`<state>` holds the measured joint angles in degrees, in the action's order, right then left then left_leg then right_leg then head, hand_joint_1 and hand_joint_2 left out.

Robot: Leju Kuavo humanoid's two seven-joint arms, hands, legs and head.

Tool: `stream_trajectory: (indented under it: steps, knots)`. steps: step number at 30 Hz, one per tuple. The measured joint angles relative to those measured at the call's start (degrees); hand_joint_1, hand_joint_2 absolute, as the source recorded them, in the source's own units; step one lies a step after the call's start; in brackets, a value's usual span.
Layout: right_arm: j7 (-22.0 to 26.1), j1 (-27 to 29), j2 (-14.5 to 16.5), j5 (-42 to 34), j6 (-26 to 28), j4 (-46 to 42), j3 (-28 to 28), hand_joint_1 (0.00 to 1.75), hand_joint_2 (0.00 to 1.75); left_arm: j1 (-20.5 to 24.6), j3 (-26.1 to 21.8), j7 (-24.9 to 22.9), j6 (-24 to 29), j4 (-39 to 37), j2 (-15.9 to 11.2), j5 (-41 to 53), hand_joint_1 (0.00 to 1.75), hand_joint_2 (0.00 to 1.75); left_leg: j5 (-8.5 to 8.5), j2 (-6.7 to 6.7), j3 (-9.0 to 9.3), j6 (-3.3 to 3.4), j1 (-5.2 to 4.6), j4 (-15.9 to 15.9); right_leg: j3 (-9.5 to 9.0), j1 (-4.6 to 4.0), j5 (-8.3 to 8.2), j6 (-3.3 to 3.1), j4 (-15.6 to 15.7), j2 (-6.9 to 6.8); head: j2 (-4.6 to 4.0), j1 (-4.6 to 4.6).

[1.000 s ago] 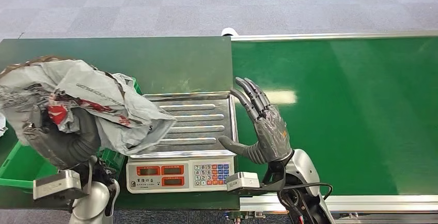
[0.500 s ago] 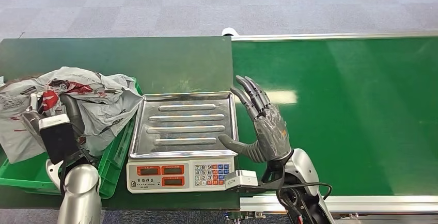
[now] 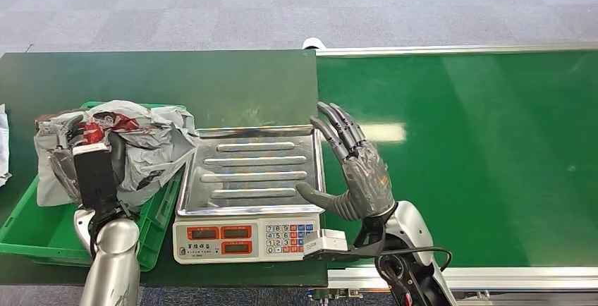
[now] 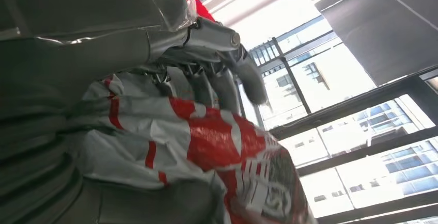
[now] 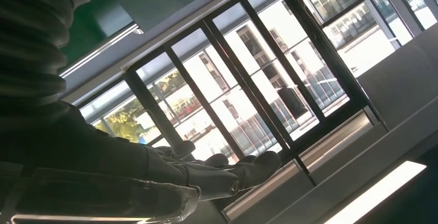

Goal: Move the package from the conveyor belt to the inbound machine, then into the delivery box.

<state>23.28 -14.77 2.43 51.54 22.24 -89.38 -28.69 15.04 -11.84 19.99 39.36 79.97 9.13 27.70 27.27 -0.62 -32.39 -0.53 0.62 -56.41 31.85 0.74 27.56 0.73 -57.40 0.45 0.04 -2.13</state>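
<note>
The package (image 3: pixel 144 140) is a crumpled grey plastic mailer with red print. It lies in the green delivery box (image 3: pixel 42 232) at the left, draped over the box's right rim. My left hand (image 3: pixel 88 161) is releasing it, and in the left wrist view my fingers (image 4: pixel 222 79) curl over the package (image 4: pixel 217 146). The inbound machine, a scale with a bare steel tray (image 3: pixel 254 168), stands right of the box. My right hand (image 3: pixel 356 172) hovers open beside the tray's right edge, fingers spread and pointing away from me, holding nothing. The right wrist view shows the same hand (image 5: pixel 206 175) stretched flat.
The green conveyor belt (image 3: pixel 479 151) runs along the right with a metal rail (image 3: pixel 465 276) at its near edge. The scale's keypad and red displays (image 3: pixel 247 239) face me. A dark green table top (image 3: pixel 176 84) lies behind the box and scale.
My left hand has lowered the package into the green box. The right hand has barely moved.
</note>
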Motion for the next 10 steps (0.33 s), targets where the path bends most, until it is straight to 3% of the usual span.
stream_trajectory:
  steps: [7, 10]
  knots:
    - [0.0, 0.0, 0.0, 0.0, 0.1, 0.5, 0.0, 0.00, 1.75, -0.4, 1.2, 3.6, -1.0, 0.7, 0.2, -5.0, 0.00, 1.75, 0.00, 0.00, -0.01, 0.00, 0.00, 0.0, 0.00, 0.00, 0.00, 0.00, 0.0, 0.00, 0.00, 0.01]
    - [0.2, 0.0, 0.0, -0.2, 0.2, 0.7, 0.0, 0.00, 1.75, -1.8, 4.5, 9.9, -1.8, 4.3, 0.4, -10.1, 0.00, 1.75, 0.01, 0.00, -0.02, 0.01, 0.00, 0.0, 0.01, 0.00, 0.00, 0.00, 0.0, 0.00, 0.00, 0.01]
